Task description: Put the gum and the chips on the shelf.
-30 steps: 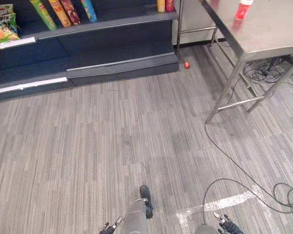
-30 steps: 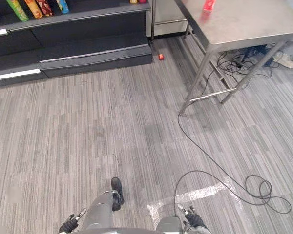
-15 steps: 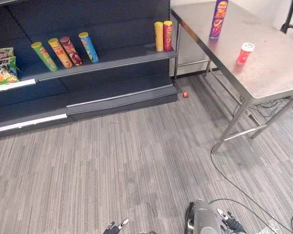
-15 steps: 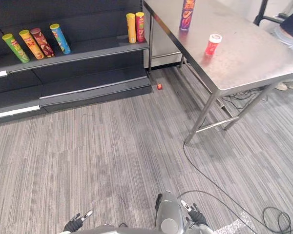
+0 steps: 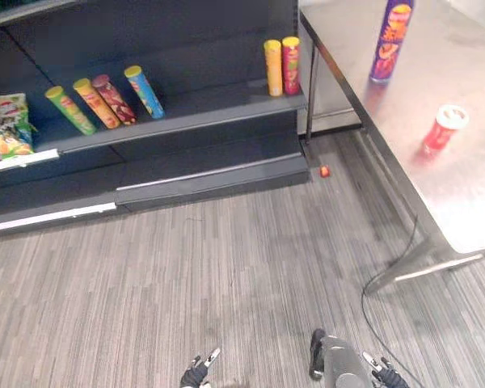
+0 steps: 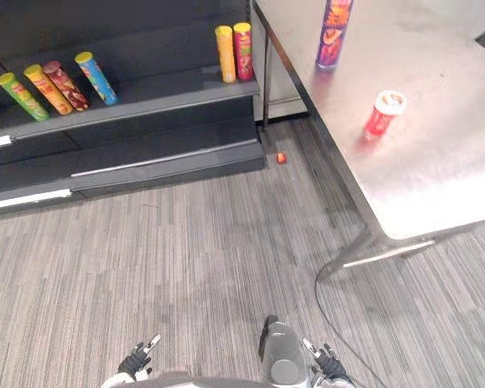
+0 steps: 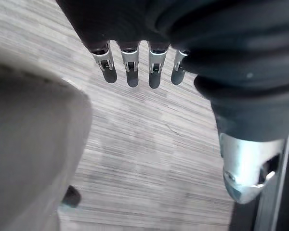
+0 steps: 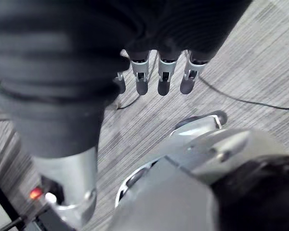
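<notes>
A purple chips can (image 5: 390,40) stands upright at the far side of the steel table (image 5: 477,202) on the right. A small red gum canister with a white lid (image 5: 443,129) stands nearer on the same table. The dark shelf (image 5: 210,105) runs along the back left. My left hand (image 5: 198,373) hangs low at the bottom of the view, its fingers (image 7: 131,72) straight and holding nothing. My right hand (image 5: 380,373) also hangs low, with straight fingers (image 8: 164,79) over the carpet. Both hands are far from the table and the shelf.
Several chip cans (image 5: 105,95) lean on the shelf board, and a yellow and a red can (image 5: 281,66) stand at its right end. Snack bags (image 5: 10,125) sit at the far left. A small red object (image 5: 324,171) lies on the carpet by the shelf. A table leg (image 5: 408,267) slants down near a cable.
The camera has moved closer to the table and shelf, so both appear larger. Both hands stay low and hold nothing throughout.
</notes>
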Robot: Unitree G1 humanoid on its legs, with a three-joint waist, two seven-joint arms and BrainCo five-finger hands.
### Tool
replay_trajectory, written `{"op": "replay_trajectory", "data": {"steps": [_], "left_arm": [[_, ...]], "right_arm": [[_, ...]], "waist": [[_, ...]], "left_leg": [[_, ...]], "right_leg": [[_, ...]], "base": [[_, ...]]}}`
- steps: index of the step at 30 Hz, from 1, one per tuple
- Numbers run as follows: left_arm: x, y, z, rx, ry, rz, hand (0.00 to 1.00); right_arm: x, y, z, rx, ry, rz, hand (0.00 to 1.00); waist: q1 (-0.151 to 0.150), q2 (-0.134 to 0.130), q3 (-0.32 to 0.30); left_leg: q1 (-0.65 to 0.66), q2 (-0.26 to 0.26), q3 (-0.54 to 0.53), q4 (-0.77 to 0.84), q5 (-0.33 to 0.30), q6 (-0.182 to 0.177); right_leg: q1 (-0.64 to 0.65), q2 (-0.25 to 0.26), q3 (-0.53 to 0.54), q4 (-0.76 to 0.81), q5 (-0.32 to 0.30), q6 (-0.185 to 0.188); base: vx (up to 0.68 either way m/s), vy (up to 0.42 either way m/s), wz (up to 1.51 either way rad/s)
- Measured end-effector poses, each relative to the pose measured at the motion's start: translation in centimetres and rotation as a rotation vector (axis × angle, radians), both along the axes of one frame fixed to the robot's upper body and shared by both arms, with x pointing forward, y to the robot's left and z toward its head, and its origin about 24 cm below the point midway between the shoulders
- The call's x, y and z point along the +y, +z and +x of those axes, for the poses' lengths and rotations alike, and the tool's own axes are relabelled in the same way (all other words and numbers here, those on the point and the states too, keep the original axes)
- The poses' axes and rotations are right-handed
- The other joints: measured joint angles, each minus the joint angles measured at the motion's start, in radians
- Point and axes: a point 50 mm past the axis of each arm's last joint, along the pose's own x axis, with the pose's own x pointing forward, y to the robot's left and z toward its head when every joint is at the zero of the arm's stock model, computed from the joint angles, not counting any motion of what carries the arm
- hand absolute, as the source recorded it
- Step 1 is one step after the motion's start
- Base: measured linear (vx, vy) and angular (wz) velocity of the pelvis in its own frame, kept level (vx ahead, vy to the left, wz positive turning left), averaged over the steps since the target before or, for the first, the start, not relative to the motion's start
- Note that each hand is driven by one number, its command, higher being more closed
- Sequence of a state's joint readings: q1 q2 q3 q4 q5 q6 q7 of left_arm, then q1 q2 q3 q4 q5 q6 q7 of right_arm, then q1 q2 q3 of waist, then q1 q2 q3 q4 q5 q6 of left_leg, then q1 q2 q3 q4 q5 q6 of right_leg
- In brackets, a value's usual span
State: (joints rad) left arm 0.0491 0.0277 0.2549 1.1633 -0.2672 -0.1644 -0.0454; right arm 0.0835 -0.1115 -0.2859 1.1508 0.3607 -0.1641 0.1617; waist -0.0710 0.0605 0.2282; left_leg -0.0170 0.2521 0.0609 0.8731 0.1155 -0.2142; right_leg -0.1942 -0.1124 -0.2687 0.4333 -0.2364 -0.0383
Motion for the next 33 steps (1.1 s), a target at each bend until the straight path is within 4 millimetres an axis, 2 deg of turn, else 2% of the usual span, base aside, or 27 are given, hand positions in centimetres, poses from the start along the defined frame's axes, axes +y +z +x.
{"op": "replay_trajectory", "data": {"steps": [1, 3, 5, 6, 7, 8, 9, 10, 12, 13, 14, 15, 16, 17, 18, 20, 21, 22, 24, 25, 27, 28, 29, 30, 31, 32, 33], "left_arm": [[0.1, 0.2, 0.4, -0.017, 0.009, 0.002, 0.0], [0.4, 0.3, 0.7, -0.033, 0.01, 0.011, 0.0], [0.4, 0.6, 1.3, -0.07, 0.034, 0.007, 0.0], [0.5, 0.7, 1.6, -0.082, 0.027, 0.011, 0.0], [0.5, 0.9, 1.9, -0.096, 0.011, 0.019, 0.0], [0.5, 0.9, 1.9, -0.098, 0.011, 0.021, 0.0], [0.6, 0.9, 1.9, -0.099, 0.007, 0.026, 0.0], [0.6, 0.9, 1.8, -0.095, 0.008, 0.029, 0.0], [0.5, 0.8, 1.6, -0.085, 0.013, 0.027, 0.0], [0.7, 0.8, 1.6, -0.086, 0.011, 0.031, 0.0], [1.3, 0.9, 1.6, -0.089, 0.012, 0.045, 0.0], [1.9, 0.8, 1.3, -0.071, 0.025, 0.055, 0.0], [2.1, 0.8, 1.1, -0.063, 0.03, 0.055, 0.0], [2.4, 0.8, 1.1, -0.059, 0.024, 0.062, 0.0], [2.6, 0.7, 1.0, -0.046, 0.006, 0.07, 0.0], [2.5, 0.6, 0.7, -0.018, -0.042, 0.077, 0.0], [2.4, 0.5, 0.6, -0.007, -0.067, 0.079, 0.0], [2.1, 0.4, 0.3, 0.01, -0.118, 0.091, 0.0], [1.7, 0.2, -0.1, 0.033, -0.176, 0.099, 0.0], [1.4, 0.1, -0.3, 0.042, -0.204, 0.097, 0.0], [1.3, 0.1, -0.4, 0.045, -0.217, 0.096, 0.0], [1.3, 0.1, -0.4, 0.046, -0.213, 0.097, 0.0], [0.9, 0.0, -0.4, 0.046, -0.205, 0.082, 0.0], [0.2, 0.0, 0.0, 0.034, -0.199, 0.062, 0.0], [-0.2, 0.0, 0.4, 0.025, -0.189, 0.047, 0.0], [-0.2, 0.0, 0.4, 0.023, -0.183, 0.046, 0.0], [0.1, 0.0, 0.5, 0.027, -0.187, 0.053, 0.0]], "right_arm": [[0.0, 0.0, 0.0, 0.001, 0.0, -0.001, 0.0], [0.2, 0.0, 0.0, 0.004, 0.014, 0.001, 0.0], [0.1, 0.0, -0.2, 0.006, 0.012, -0.002, 0.0], [0.2, 0.0, -0.2, 0.006, 0.009, -0.001, 0.0], [0.3, 0.0, -0.1, 0.001, 0.006, 0.002, 0.0], [0.3, 0.0, 0.0, -0.002, 0.004, 0.003, 0.0], [0.5, 0.0, 0.0, -0.007, 0.002, 0.005, 0.0], [0.5, 0.1, 0.4, -0.014, 0.012, 0.002, 0.0], [0.3, 0.2, 0.8, -0.028, 0.017, -0.009, 0.0], [0.4, 0.2, 0.8, -0.025, 0.017, -0.008, 0.0], [1.0, -0.1, 0.6, -0.006, 0.022, 0.01, 0.0], [2.0, -0.3, 0.7, -0.001, 0.024, 0.04, 0.0], [2.5, -0.4, 0.8, -0.003, 0.023, 0.053, 0.0], [3.1, -0.5, 0.7, 0.0, 0.02, 0.071, 0.0], [3.3, -0.6, 0.4, 0.007, 0.01, 0.078, 0.0], [2.8, -0.5, 0.6, -0.004, -0.013, 0.071, 0.0], [2.6, -0.3, 0.8, -0.016, -0.011, 0.065, 0.0], [2.5, -0.3, 0.9, -0.019, -0.01, 0.061, 0.0], [2.3, 0.1, 1.7, -0.061, 0.009, 0.042, 0.0], [2.1, 0.3, 2.1, -0.075, 0.027, 0.024, 0.0], [2.0, 0.4, 2.3, -0.079, 0.033, 0.015, 0.0], [1.9, 0.4, 2.3, -0.079, 0.035, 0.012, 0.0], [1.5, 0.5, 2.2, -0.075, 0.032, 0.002, 0.0], [0.8, 0.8, 3.0, -0.094, 0.035, -0.018, 0.0], [0.4, 1.1, 3.8, -0.118, 0.039, -0.033, 0.0], [0.2, 1.3, 4.0, -0.125, 0.042, -0.039, 0.0], [0.6, 1.2, 4.0, -0.123, 0.059, -0.031, 0.0]], "waist": [[0.002, -0.004, 0.002], [0.005, -0.011, 0.005], [0.03, -0.014, 0.004], [0.039, -0.02, 0.003], [0.046, -0.026, 0.0], [0.047, -0.029, -0.001], [0.047, -0.036, -0.005], [0.047, -0.037, -0.006], [0.047, -0.025, -0.014], [0.047, -0.034, -0.017], [0.049, -0.059, -0.032], [0.046, -0.078, -0.058], [0.044, -0.089, -0.071], [0.043, -0.114, -0.089], [0.045, -0.128, -0.107], [0.041, -0.129, -0.114], [0.042, -0.127, -0.112], [0.033, -0.107, -0.099], [0.014, -0.091, -0.087], [0.014, -0.083, -0.08], [0.015, -0.084, -0.08], [0.012, -0.088, -0.077], [0.011, -0.077, -0.072], [0.012, -0.039, -0.063], [0.01, -0.025, -0.036], [0.011, -0.022, -0.031], [0.017, -0.036, -0.03]], "left_leg": [[-0.061, 0.016, 0.045, 0.123, -0.076, 0.027], [-0.128, 0.022, 0.106, 0.179, -0.159, 0.064], [-0.227, 0.026, 0.209, 0.103, -0.258, 0.115], [-0.253, 0.019, 0.24, 0.017, -0.273, 0.122], [-0.265, 0.007, 0.268, -0.151, -0.272, 0.127], [-0.268, -0.003, 0.269, -0.248, -0.267, 0.133], [-0.261, -0.026, 0.255, -0.455, -0.238, 0.151], [-0.259, -0.037, 0.23, -0.631, -0.192, 0.146], [-0.277, -0.028, 0.171, -0.741, -0.148, 0.121], [-0.276, -0.033, 0.173, -0.716, -0.092, 0.1], [-0.283, -0.065, 0.181, -0.662, -0.064, 0.106], [-0.312, -0.076, 0.186, -0.596, -0.1, 0.126], [-0.319, -0.084, 0.189, -0.578, -0.124, 0.131], [-0.311, -0.11, 0.204, -0.564, -0.153, 0.137], [-0.291, -0.128, 0.228, -0.558, -0.173, 0.153], [-0.229, -0.15, 0.266, -0.567, -0.202, 0.186], [-0.172, -0.157, 0.296, -0.595, -0.211, 0.198], [-0.089, -0.16, 0.337, -0.629, -0.225, 0.22], [0.015, -0.161, 0.388, -0.665, -0.23, 0.228], [0.089, -0.163, 0.43, -0.706, -0.23, 0.228], [0.158, -0.172, 0.473, -0.753, -0.233, 0.222], [0.183, -0.187, 0.483, -0.78, -0.246, 0.202], [0.196, -0.183, 0.479, -0.8, -0.246, 0.201], [0.199, -0.163, 0.482, -0.82, -0.235, 0.189], [0.201, -0.159, 0.486, -0.823, -0.233, 0.187], [0.203, -0.158, 0.493, -0.83, -0.233, 0.186], [0.21, -0.164, 0.517, -0.837, -0.234, 0.182]], "right_leg": [[0.048, 0.006, 0.006, -0.01, -0.019, -0.005], [0.108, 0.007, 0.018, -0.037, -0.036, 0.005], [0.173, -0.002, 0.044, -0.082, -0.037, 0.019], [0.19, -0.015, 0.051, -0.092, -0.041, 0.035], [0.213, -0.035, 0.059, -0.109, -0.043, 0.06], [0.226, -0.045, 0.061, -0.119, -0.047, 0.072], [0.236, -0.068, 0.077, -0.123, -0.062, 0.1], [0.243, -0.092, 0.096, -0.124, -0.083, 0.123], [0.267, -0.107, 0.118, -0.141, -0.105, 0.163], [0.278, -0.12, 0.128, -0.153, -0.114, 0.175], [0.312, -0.146, 0.164, -0.196, -0.106, 0.158], [0.319, -0.153, 0.217, -0.231, -0.047, 0.117], [0.311, -0.159, 0.233, -0.233, -0.006, 0.118], [0.297, -0.182, 0.265, -0.216, 0.055, 0.142], [0.276, -0.202, 0.3, -0.172, 0.102, 0.145], [0.197, -0.22, 0.363, 0.002, 0.207, 0.152], [0.135, -0.227, 0.393, 0.129, 0.291, 0.145], [0.061, -0.22, 0.417, 0.29, 0.345, 0.152], [-0.041, -0.211, 0.342, 0.486, 0.314, 0.11], [-0.086, -0.223, 0.225, 0.536, 0.258, 0.073], [-0.114, -0.235, 0.016, 0.465, 0.23, 0.043], [-0.111, -0.226, -0.089, 0.379, 0.223, 0.022], [-0.093, -0.214, -0.092, 0.345, 0.205, 0.043], [-0.08, -0.199, -0.126, 0.299, 0.201, 0.038], [-0.114, -0.203, -0.148, 0.324, 0.192, 0.059], [-0.122, -0.196, -0.151, 0.298, 0.149, 0.067], [-0.094, -0.171, -0.171, 0.115, 0.148, 0.081]], "base": [[0.42, -0.026, -0.23], [0.36, 0.016, -0.22], [0.28, 0.097, -0.39], [0.3, 0.174, -0.4], [0.31, 0.191, -0.22], [0.4, 0.302, -0.2], [0.44, 0.37, -0.27], [0.46, 0.411, -0.32], [0.39, 0.4, -0.26], [0.46, 0.448, -0.29], [0.49, 0.388, -0.29], [0.5, 0.37, -0.27], [0.48, 0.372, -0.12], [0.47, 0.381, -0.11], [0.55, 0.418, -0.24], [0.44, 0.294, -0.43], [0.38, 0.239, -0.67], [0.4, 0.239, -0.71], [0.27, 0.157, -0.66], [0.2, 0.104, -0.68], [0.23, 0.072, -0.53], [0.22, 0.02, -0.29], [0.31, 0.0, -0.48], [0.26, -0.016, -0.67], [0.22, -0.03, -0.78], [0.08, -0.051, -0.77], [0.13, -0.145, -0.71]]}}
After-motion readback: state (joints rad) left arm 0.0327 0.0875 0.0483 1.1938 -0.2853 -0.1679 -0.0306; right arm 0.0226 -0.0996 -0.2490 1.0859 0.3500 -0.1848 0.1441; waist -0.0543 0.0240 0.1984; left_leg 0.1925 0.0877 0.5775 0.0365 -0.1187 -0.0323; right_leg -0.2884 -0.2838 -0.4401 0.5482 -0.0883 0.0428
